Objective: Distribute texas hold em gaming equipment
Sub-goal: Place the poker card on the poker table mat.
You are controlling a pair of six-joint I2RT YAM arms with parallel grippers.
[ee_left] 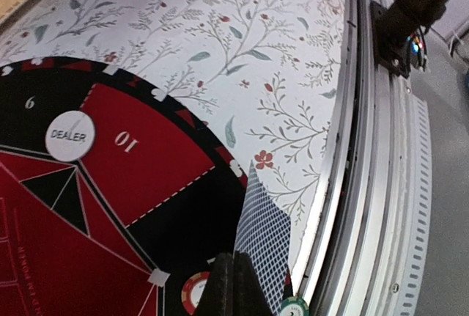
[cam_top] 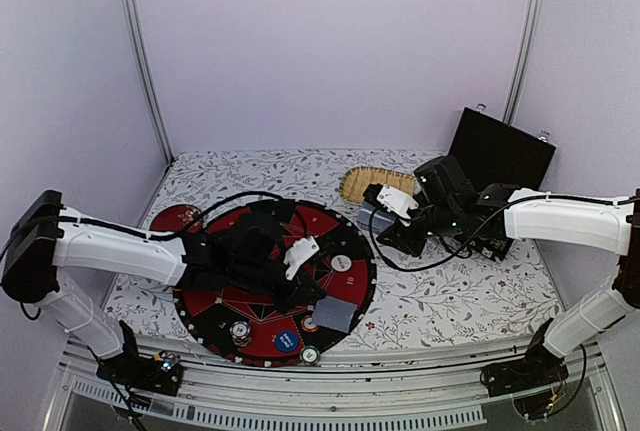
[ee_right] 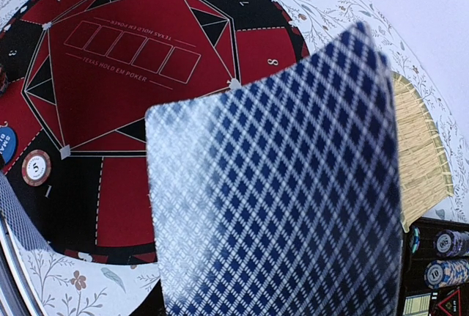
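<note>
Two pincers are working: the right pincer (cam_top: pixel 382 213) is pinching a deck of cards near the tray (cam_top: pixel 370 183); the left pincer (ee_left: pixel 229 266), pressed together, is holding a card (ee_left: pixel 265 243) above the mat (ee_left: pixel 146 177) edge.

You have open floral tablecloth (cam_top: pixel 450 299) right of the round black-and-red poker mat (cam_top: pixel 325 223), reaching to the near rail (cam_top: pixel 400 391), and another bare strip along the far wall (cam_top: pixel 330 51). The left arm (cam_top: pixel 120 251) lies across the mat's middle and blocks passage there. The mat's near edge is crowded with small round chips, below a grey-blue-backed card (cam_top: pixel 337 313) held by the left gripper. Far right, the oval straw tray (cam_top: pixel 365 181) and open black case (cam_top: pixel 500 151) stand close around the right gripper (cam_top: pixel 383 223), itself gripping a deck of diamond-backed playing cards (ee_right: pixel 278 184).
</note>
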